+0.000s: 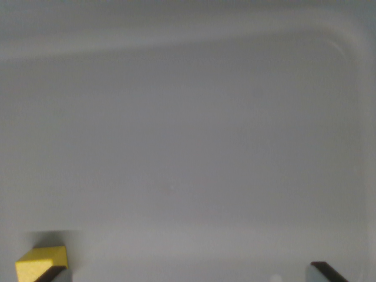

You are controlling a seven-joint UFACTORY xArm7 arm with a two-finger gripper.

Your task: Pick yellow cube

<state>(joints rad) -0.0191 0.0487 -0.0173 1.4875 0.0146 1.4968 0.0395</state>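
A small yellow cube (39,261) sits at the bottom left corner of the wrist view, resting on the pale grey floor of a tray (188,147). Only the two dark tips of my gripper (189,275) poke in along the bottom edge. The left fingertip (54,273) overlaps the cube's lower right corner, and the right fingertip (325,271) is far off toward the wrist view's right. The jaws stand wide apart, open, with bare tray floor between them. The cube lies at the left finger, not between the two.
The tray's raised rim (352,53) curves round at the upper right and runs along the top of the view. The picture is soft and blurred.
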